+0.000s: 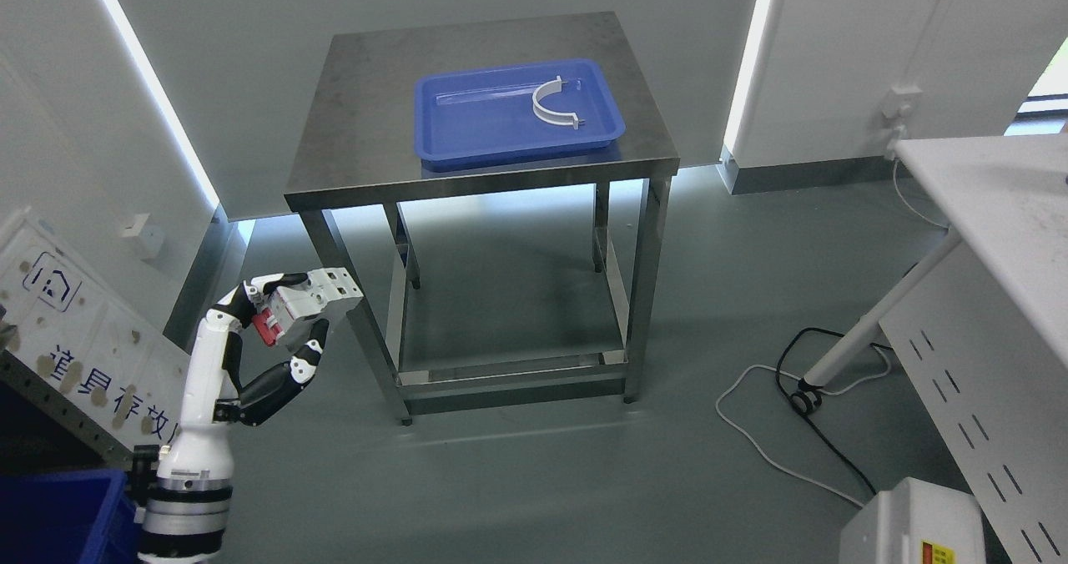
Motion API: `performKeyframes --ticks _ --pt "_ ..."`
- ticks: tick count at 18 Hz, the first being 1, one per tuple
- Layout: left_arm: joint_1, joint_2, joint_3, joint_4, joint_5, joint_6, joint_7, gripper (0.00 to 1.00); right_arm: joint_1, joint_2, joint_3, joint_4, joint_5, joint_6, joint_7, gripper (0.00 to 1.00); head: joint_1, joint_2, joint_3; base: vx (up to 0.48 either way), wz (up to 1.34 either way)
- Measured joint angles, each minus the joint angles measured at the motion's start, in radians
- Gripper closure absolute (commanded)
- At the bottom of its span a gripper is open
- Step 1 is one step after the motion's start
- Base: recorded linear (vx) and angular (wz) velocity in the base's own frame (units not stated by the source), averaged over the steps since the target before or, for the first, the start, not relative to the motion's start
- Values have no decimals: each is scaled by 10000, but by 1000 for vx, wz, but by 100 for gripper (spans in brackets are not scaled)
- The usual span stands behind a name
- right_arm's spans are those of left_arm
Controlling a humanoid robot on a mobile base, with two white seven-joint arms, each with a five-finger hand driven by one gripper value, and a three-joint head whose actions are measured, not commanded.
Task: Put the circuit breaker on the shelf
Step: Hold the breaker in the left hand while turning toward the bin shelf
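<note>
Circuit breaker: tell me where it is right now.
In the head view's lower left, the circuit breaker sits in the left hand, beside the steel table's front-left leg, above tabletop height.

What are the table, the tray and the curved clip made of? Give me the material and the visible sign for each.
Table: looks like brushed stainless steel, a dull grey top with soft reflections and metal legs.
Tray: likely moulded plastic, uniform glossy blue with rounded raised rims.
Curved clip: probably white plastic, a smooth matte half-ring; it is too small to be sure.
</note>
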Motion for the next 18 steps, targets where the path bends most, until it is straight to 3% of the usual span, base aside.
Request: performKeyframes --ticks 15,18 --pt "-327 -10 -161 -27 133 -471 -397 90 1 0 0 0 0 -16 4 0 0 0 0 -285 79" --pt "-848 -10 -173 -27 136 41 -443 90 3 0 -1 0 0 -16 5 0 0 0 0 -204 376"
